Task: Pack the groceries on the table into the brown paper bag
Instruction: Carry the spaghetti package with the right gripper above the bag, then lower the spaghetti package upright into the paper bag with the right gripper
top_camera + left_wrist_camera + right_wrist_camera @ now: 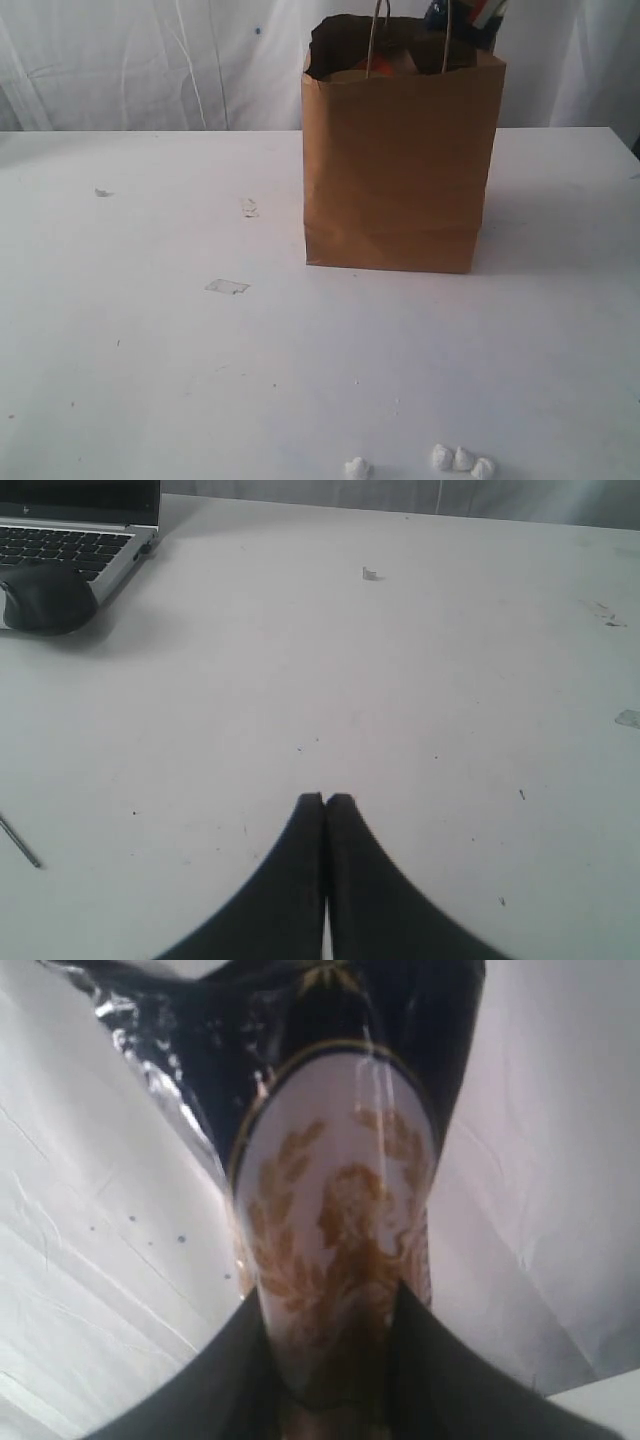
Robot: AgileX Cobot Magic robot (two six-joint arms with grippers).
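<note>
The brown paper bag (400,170) stands upright on the white table (150,350), right of centre, with its mouth open. Inside the mouth I see something brown and orange (378,66). The long dark-blue spaghetti packet (465,18) hangs over the bag's right rim at the top edge of the exterior view. In the right wrist view this packet (340,1190) shows a white label with a gold emblem, and my right gripper (325,1305) is shut on it. My left gripper (326,800) is shut and empty, low over bare tabletop. No other groceries are in view.
Several small white foam lumps (460,460) lie at the table's near edge. A flat paper scrap (227,287) lies left of the bag. A laptop (70,540), a black mouse (45,598) and a thin rod (20,840) show in the left wrist view.
</note>
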